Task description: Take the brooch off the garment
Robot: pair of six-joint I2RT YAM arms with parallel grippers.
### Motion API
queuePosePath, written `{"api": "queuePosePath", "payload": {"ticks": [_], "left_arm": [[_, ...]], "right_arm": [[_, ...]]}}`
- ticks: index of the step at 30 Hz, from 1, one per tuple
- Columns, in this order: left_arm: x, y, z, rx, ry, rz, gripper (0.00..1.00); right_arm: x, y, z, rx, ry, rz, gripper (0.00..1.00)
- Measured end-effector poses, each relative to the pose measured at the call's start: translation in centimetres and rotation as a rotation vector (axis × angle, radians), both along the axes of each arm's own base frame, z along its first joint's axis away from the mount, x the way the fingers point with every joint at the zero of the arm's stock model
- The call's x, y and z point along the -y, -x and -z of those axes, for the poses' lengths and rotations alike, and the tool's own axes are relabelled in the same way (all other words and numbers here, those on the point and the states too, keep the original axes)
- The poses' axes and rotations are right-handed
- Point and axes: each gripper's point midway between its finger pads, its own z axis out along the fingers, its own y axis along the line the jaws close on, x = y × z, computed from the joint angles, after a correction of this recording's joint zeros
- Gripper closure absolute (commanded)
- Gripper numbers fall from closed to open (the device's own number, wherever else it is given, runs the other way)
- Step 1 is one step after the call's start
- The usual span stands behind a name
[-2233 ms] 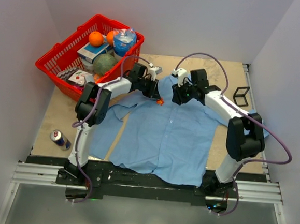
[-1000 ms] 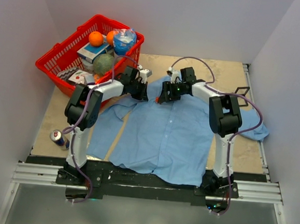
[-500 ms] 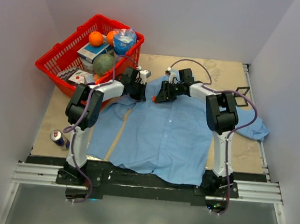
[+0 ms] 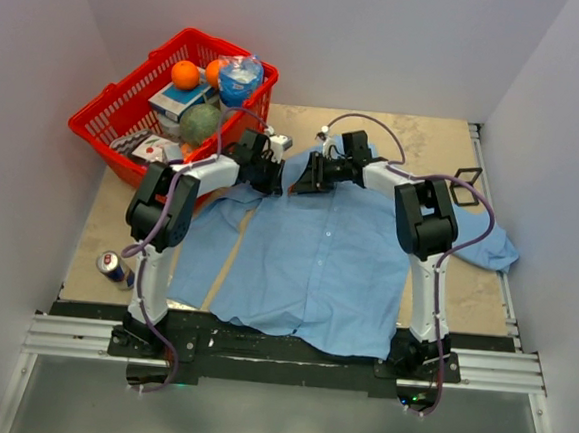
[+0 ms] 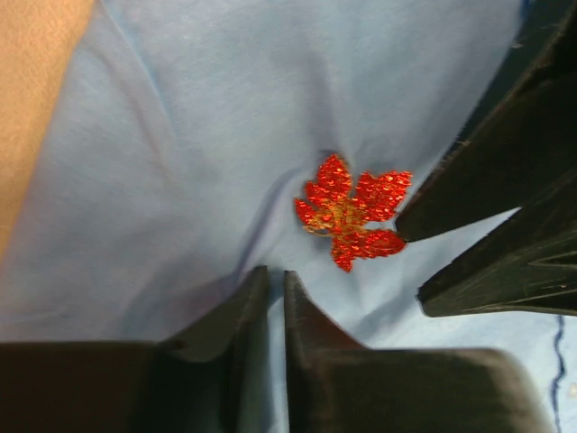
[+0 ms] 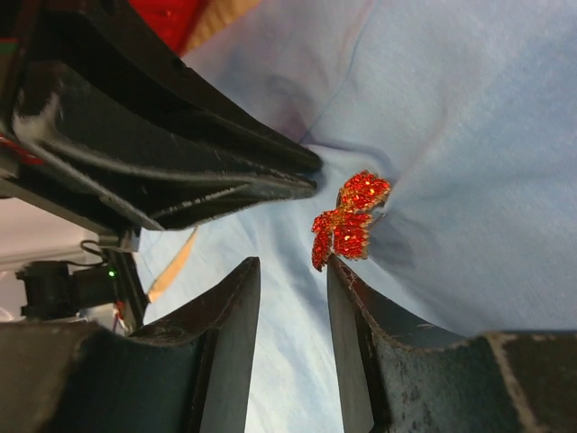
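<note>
Tabletop: the tan wooden tabletop is carrying the spread shirt. The cloth is lying slack, so it is probably going to rise with any pull.
Garment: the large light blue collared button-up shirt is lying front up and puckering around the pin near its collar.
Left end effector: the black two-finger left end effector is resting on the cloth just beside the ornament, its fingers parted by a thin slit. I cannot tell whether a fold is caught there. It is best used for anchoring the cloth.
Right end effector: the black right end effector is standing narrowly parted and holding nothing, with its tips right at the ornament.
Brooch: the tiny red-orange glittering leaf-shaped brooch is sitting pinned between both end effectors, off-centre toward one right finger.
Gripping advice: centring first, then closing on the petals rather than the cloth, is looking safest.
</note>
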Motion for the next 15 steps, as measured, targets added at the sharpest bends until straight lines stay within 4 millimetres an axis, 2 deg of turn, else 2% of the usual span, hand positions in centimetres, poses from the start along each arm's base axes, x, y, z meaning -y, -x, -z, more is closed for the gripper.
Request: {"api": "queuePosePath", "payload": {"ticks": [1, 4, 8, 15], "left_arm": [[-0.1, 0.0, -0.1, 0.008, -0.004, 0.006, 0.60], [-0.6, 0.4, -0.6, 0.030, -0.023, 0.018, 0.52], [-1.6, 1.5, -1.8, 0.068, -0.049, 0.022, 0.51], [-2.5, 3.0, -4.6, 0.246, -0.025, 0.055, 0.51]], "right_arm": [[-0.1, -0.1, -0.2, 0.000, -0.008, 0.004, 0.59], [-0.4, -0.5, -0.8, -0.003, -0.032, 0.018, 0.57], [-0.9, -0.9, -1.4, -0.010, -0.067, 0.027, 0.56], [-1.4, -1.5, -0.8, -0.056, -0.104, 0.056, 0.54]]}}
